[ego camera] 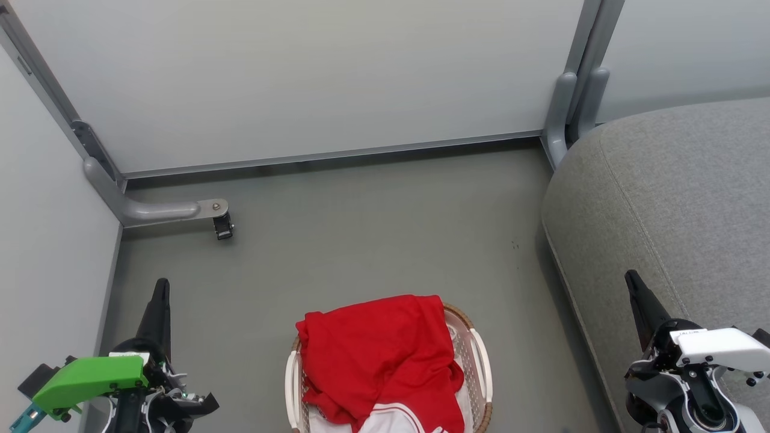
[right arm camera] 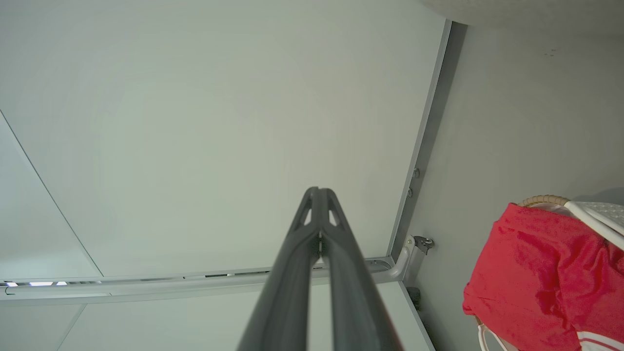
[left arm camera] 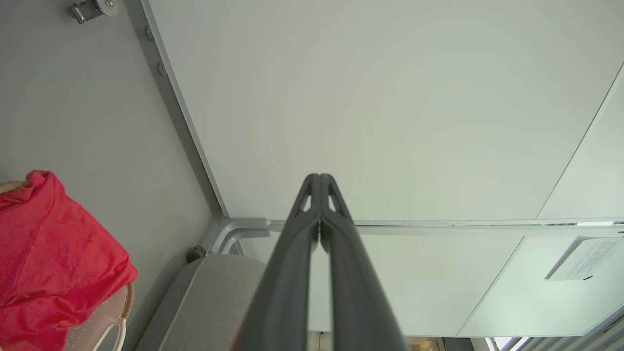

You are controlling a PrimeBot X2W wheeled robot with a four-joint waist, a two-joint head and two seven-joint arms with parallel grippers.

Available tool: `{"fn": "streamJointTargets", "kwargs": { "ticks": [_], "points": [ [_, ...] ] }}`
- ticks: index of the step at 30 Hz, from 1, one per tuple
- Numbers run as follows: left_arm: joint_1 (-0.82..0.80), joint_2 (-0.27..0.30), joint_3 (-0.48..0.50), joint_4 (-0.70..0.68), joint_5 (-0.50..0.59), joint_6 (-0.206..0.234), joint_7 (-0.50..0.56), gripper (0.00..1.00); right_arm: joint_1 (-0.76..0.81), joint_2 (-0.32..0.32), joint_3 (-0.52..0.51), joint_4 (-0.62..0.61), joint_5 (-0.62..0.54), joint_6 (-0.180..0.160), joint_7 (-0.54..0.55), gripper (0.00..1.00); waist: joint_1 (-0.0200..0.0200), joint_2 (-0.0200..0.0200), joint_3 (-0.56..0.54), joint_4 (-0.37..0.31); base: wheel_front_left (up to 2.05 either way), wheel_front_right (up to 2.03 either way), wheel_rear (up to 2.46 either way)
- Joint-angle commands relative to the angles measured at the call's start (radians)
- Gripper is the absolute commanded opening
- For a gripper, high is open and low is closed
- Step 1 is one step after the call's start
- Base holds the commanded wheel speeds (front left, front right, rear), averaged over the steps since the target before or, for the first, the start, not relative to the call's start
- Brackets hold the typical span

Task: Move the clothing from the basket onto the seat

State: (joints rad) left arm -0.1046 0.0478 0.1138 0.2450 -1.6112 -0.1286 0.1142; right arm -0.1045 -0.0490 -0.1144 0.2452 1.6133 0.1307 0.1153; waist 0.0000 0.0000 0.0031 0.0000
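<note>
The red clothing (ego camera: 379, 361) with white striped trim lies heaped in the cream basket (ego camera: 481, 361) on the floor at the bottom middle of the head view. It spills over the basket's far rim. The grey seat (ego camera: 680, 198) fills the right side. My left gripper (ego camera: 161, 287) is shut and empty at the lower left, well left of the basket. Over the seat's edge at the lower right, my right gripper (ego camera: 631, 279) is shut and empty. The left wrist view shows the clothing (left arm camera: 48, 263), basket (left arm camera: 105, 326) and seat (left arm camera: 214, 292); the right wrist view shows the clothing (right arm camera: 541, 273) and basket (right arm camera: 594, 214).
Pale partition panels close off the back and left, on grey metal feet; one foot with a caster (ego camera: 222, 227) juts onto the floor at the left. Another partition post (ego camera: 571, 108) stands by the seat's far corner. Grey floor lies between basket, walls and seat.
</note>
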Motion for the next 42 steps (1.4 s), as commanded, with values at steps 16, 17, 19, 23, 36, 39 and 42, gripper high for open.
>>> {"fn": "streamJointTargets", "kwargs": {
  "ticks": [16, 17, 19, 23, 36, 39, 42],
  "points": [
    [-0.011, 0.005, 0.001, 0.0, -0.003, -0.005, 0.002, 0.0, -0.008, -0.003, 0.0, -0.002, -0.001, 0.0, -0.001, 0.0, 0.0, 0.0, 0.0, 0.0, 0.0, 0.0, 0.0],
    [-0.011, 0.005, 0.001, 0.0, -0.003, -0.005, 0.002, 0.0, -0.008, -0.003, 0.0, -0.002, -0.001, 0.0, -0.001, 0.0, 0.0, 0.0, 0.0, 0.0, 0.0, 0.0, 0.0],
    [-0.011, 0.005, 0.001, 0.0, -0.003, -0.005, 0.002, 0.0, -0.008, -0.004, 0.0, -0.002, -0.001, 0.0, -0.001, 0.0, 0.0, 0.0, 0.0, 0.0, 0.0, 0.0, 0.0],
    [-0.011, 0.005, 0.001, 0.0, -0.003, -0.005, 0.002, 0.0, -0.008, -0.004, 0.0, -0.002, -0.001, 0.0, -0.001, 0.0, 0.0, 0.0, 0.0, 0.0, 0.0, 0.0, 0.0],
    [-0.011, 0.005, 0.001, 0.0, -0.003, -0.005, 0.002, 0.0, -0.008, -0.003, 0.0, -0.002, -0.001, 0.0, -0.001, 0.0, 0.0, 0.0, 0.0, 0.0, 0.0, 0.0, 0.0],
    [-0.011, 0.005, 0.001, 0.0, -0.003, -0.005, 0.002, 0.0, -0.008, -0.003, 0.0, -0.002, -0.001, 0.0, -0.001, 0.0, 0.0, 0.0, 0.0, 0.0, 0.0, 0.0, 0.0],
    [-0.011, 0.005, 0.001, 0.0, -0.003, -0.005, 0.002, 0.0, -0.008, -0.004, 0.0, -0.002, -0.001, 0.0, -0.001, 0.0, 0.0, 0.0, 0.0, 0.0, 0.0, 0.0, 0.0]
  ]
}}
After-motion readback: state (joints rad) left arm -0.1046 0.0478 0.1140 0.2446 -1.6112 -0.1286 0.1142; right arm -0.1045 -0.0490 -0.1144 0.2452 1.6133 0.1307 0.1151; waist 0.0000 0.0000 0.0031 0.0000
